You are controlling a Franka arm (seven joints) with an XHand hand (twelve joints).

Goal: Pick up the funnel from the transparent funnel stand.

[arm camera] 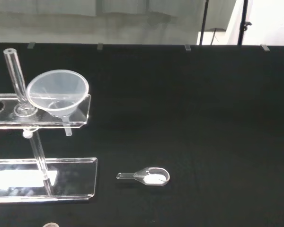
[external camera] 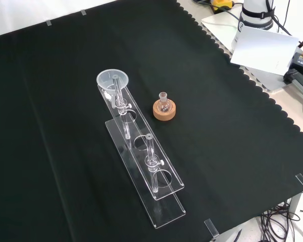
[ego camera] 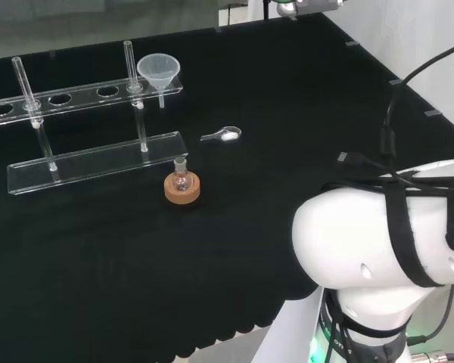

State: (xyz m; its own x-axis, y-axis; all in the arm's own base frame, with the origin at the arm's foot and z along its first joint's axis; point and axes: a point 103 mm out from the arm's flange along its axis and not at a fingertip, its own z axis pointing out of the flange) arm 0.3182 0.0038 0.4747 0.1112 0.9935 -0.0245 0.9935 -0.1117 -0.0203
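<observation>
**Funnel seated upright at the end of the clear stand**

Funnel (ego camera: 158,69) was seen seated in the end hole of the transparent funnel stand (ego camera: 83,94), its wide mouth turned up and its stem pointed straight down, the long axis vertical. In the front view it (external camera: 112,80) sat at the stand's far end (external camera: 141,146). No readable writing was found on it. A small flask (ego camera: 181,178) on a cork ring (ego camera: 181,190) was placed just beside the stand's base plate, and a small clear scoop (arm camera: 146,176) with white powder lay apart on the black cloth (external camera: 232,126), whose scalloped edge was seen. Whether the hand's fingers were open or closed could not be told.
</observation>
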